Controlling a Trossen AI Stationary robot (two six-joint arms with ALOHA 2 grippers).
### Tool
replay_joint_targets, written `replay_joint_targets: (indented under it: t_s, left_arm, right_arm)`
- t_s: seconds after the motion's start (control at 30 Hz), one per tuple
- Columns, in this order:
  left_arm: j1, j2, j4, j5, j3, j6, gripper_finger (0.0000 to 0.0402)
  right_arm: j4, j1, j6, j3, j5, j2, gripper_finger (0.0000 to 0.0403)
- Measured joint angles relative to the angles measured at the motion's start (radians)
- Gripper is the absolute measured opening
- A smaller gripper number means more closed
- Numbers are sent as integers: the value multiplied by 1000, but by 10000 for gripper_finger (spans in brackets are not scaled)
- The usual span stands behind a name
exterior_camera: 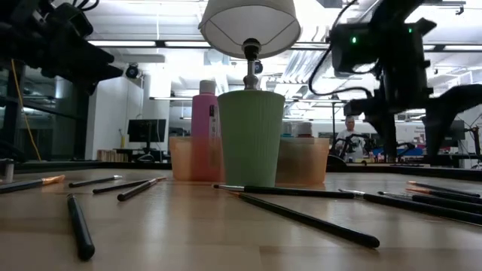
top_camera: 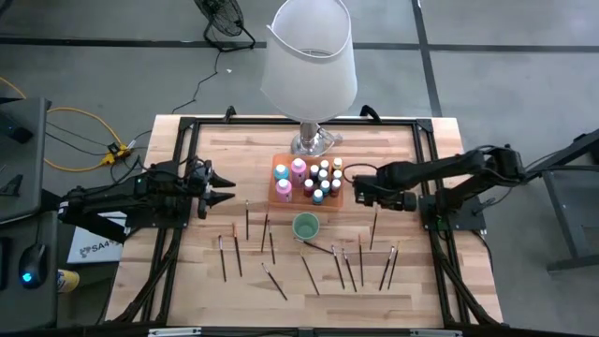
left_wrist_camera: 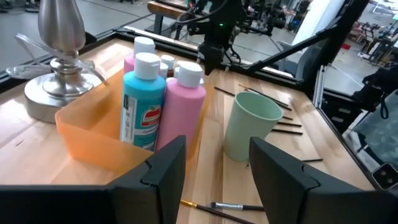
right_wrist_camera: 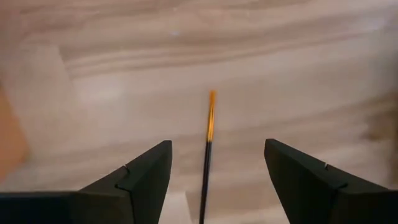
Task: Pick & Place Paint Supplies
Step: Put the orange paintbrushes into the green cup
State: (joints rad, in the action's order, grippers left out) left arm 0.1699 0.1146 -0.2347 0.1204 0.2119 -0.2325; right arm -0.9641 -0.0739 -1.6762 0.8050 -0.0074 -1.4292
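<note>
Beside the orange tray [top_camera: 281, 190], right gripper [right_wrist_camera: 214, 171] open over a brush [right_wrist_camera: 208, 143]; thin handle may slip. Left gripper [left_wrist_camera: 214, 168] open, empty.

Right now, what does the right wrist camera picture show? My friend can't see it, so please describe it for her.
A thin dark-handled brush with an orange tip lies on the pale wooden table, lined up in the gap of the right claw. The claw's two dark fingers are open, one on each side of the brush, not touching it.
</note>
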Motion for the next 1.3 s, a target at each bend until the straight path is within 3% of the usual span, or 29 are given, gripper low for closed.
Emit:
replay_joint_targets:
  t_s: [0.2,0.53,1.0,1.3]
  left_arm:
    - [0,0,-7,0,0,0,172]
    - [0,0,-7,0,0,0,172]
    - [0,0,-7,-1,0,0,172]
    - [0,0,-7,-1,0,-1,172]
  right_arm:
    - [79,-66,102,-66,-13,0,250]
    - [160,-100,213,-107,51,0,250]
    - [247,-90,179,-151,43,0,250]
    - [259,-85,75,-151,2,-1,250]
